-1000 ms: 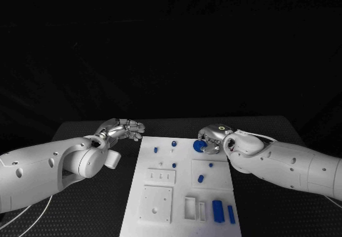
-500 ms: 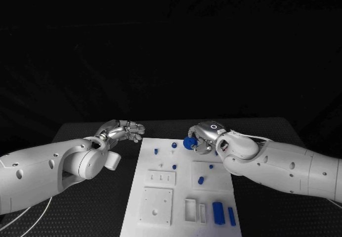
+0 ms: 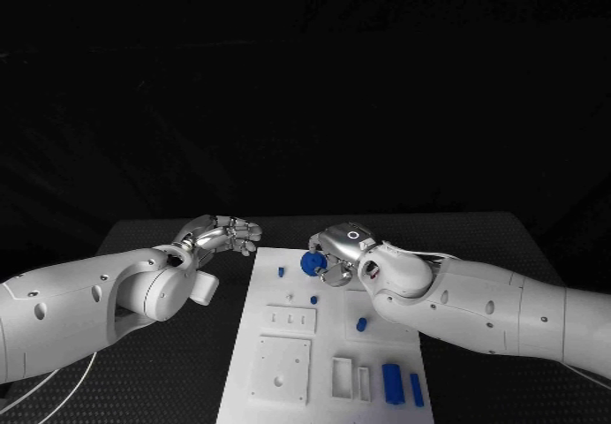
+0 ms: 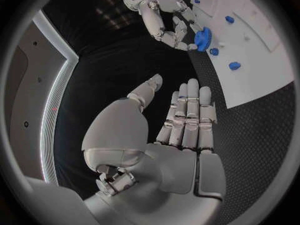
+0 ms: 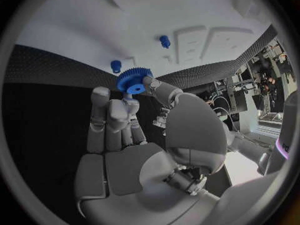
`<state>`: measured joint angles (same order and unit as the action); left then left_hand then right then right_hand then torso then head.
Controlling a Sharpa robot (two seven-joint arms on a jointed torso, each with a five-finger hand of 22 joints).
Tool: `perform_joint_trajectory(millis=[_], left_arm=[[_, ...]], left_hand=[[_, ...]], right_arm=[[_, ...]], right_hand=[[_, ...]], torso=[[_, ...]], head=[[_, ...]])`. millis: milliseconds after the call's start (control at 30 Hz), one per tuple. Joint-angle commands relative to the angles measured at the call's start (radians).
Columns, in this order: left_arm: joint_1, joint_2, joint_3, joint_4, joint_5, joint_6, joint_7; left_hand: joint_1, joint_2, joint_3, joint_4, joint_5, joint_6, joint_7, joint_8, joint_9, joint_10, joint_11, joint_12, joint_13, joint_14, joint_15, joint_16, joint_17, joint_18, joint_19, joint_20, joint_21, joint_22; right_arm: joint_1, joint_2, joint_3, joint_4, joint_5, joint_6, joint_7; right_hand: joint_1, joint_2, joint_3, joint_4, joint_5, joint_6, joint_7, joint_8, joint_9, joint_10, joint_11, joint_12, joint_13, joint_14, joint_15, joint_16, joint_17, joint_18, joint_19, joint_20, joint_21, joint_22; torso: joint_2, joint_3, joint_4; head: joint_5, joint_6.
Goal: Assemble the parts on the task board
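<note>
My right hand (image 3: 342, 252) holds a blue gear (image 3: 311, 263) pinched at its fingertips, above the far end of the task board (image 3: 282, 371), a little left of the board's middle as my head camera sees it. My left hand (image 3: 224, 233) hangs just off the board's far left corner over the black surface (image 3: 166, 371), holding nothing, its fingers loosely curled in the head view and lying straight and close together in its own wrist view (image 4: 187, 120). Around the gear on the board stand small blue pegs: one at the left edge (image 3: 280, 272), one nearer the middle (image 3: 313, 300), and an oblong blue piece (image 3: 360, 324) further toward me. At the near end lie two long blue blocks (image 3: 392, 382) beside white rectangular slots (image 3: 340, 374), with a recessed square plate (image 3: 279, 364) to their left. My own right forearm covers the board's right side in the head view. The right wrist view shows the gear's teeth and hub (image 5: 132, 80) plainly, gripped between thumb and fingers, with two pegs (image 5: 164, 41) on the board beyond it. The left wrist view catches my right hand (image 4: 164, 20) from the side, with the gear (image 4: 202, 36) at its fingertips just above the board's edge (image 4: 262, 70).
</note>
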<state>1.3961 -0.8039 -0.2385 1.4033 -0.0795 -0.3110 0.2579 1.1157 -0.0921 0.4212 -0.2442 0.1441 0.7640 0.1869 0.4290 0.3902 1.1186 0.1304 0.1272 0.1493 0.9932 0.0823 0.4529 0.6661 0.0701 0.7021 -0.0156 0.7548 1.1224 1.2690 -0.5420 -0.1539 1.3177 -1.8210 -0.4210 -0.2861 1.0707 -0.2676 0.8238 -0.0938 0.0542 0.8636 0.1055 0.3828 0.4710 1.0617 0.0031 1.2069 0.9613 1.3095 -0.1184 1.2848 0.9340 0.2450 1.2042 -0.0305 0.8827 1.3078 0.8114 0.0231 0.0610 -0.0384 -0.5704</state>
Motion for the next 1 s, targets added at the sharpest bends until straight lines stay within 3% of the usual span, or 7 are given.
perform_joint_trajectory(millis=[33,400,500,1000], left_arm=[[0.001,0.007,0.001,0.002,-0.004,0.003,0.011],[0.001,0.007,0.001,0.001,-0.004,0.001,0.011],[0.001,0.008,0.001,0.001,-0.004,0.002,0.011],[0.001,0.011,0.001,-0.001,-0.004,0.003,0.009]], left_hand=[[-0.006,0.003,0.002,-0.003,0.0,-0.009,-0.001,-0.002,0.001,-0.003,-0.002,-0.005,0.001,0.003,0.001,-0.005,0.001,0.013,-0.007,0.0,0.006,-0.001],[-0.007,0.003,0.003,-0.004,0.0,-0.009,-0.001,-0.002,0.002,-0.003,-0.002,-0.005,0.001,0.003,0.001,-0.005,0.002,0.013,-0.008,0.0,0.006,-0.002],[-0.008,0.003,0.003,-0.005,-0.001,-0.009,-0.001,-0.002,0.002,-0.003,-0.002,-0.005,0.001,0.003,0.001,-0.006,0.002,0.013,-0.008,0.0,0.007,-0.002],[-0.01,0.002,0.003,-0.005,-0.001,-0.009,-0.001,-0.002,0.002,-0.003,-0.001,-0.005,0.002,0.003,0.001,-0.006,0.003,0.012,-0.008,0.001,0.007,-0.002]], right_arm=[[-0.009,0.017,-0.002,-0.01,-0.021,0.0,-0.006],[-0.017,0.048,-0.01,-0.048,-0.023,0.014,-0.005],[-0.021,0.056,-0.013,-0.059,-0.032,0.014,-0.008],[-0.027,0.073,-0.02,-0.092,-0.046,0.028,-0.021]], right_hand=[[0.002,-0.007,0.003,0.004,-0.006,0.186,-0.023,0.001,0.002,-0.025,-0.029,-0.002,-0.001,-0.002,-0.012,-0.004,0.001,0.017,0.0,-0.006,0.003,0.016],[0.003,-0.008,0.005,0.005,-0.006,0.184,-0.022,0.0,0.002,-0.025,-0.029,-0.003,-0.002,-0.002,-0.011,-0.004,0.001,0.017,0.0,-0.006,0.003,0.016],[0.003,-0.008,0.005,0.005,-0.006,0.184,-0.022,0.0,0.002,-0.025,-0.029,-0.003,-0.002,-0.002,-0.011,-0.004,0.001,0.017,0.0,-0.006,0.003,0.016],[0.004,-0.01,0.006,0.006,-0.006,0.181,-0.021,-0.002,0.002,-0.026,-0.028,-0.004,-0.002,-0.002,-0.011,-0.005,0.001,0.017,0.0,-0.006,0.003,0.016]], torso=[[0.0,-0.0011,0.001],[0.0,-0.0005,-0.0009],[0.0,0.0001,-0.0012],[0.0,0.0034,-0.0032]], head=[[0.007,0.0],[0.01,-0.002],[0.007,-0.004],[0.014,-0.008]])
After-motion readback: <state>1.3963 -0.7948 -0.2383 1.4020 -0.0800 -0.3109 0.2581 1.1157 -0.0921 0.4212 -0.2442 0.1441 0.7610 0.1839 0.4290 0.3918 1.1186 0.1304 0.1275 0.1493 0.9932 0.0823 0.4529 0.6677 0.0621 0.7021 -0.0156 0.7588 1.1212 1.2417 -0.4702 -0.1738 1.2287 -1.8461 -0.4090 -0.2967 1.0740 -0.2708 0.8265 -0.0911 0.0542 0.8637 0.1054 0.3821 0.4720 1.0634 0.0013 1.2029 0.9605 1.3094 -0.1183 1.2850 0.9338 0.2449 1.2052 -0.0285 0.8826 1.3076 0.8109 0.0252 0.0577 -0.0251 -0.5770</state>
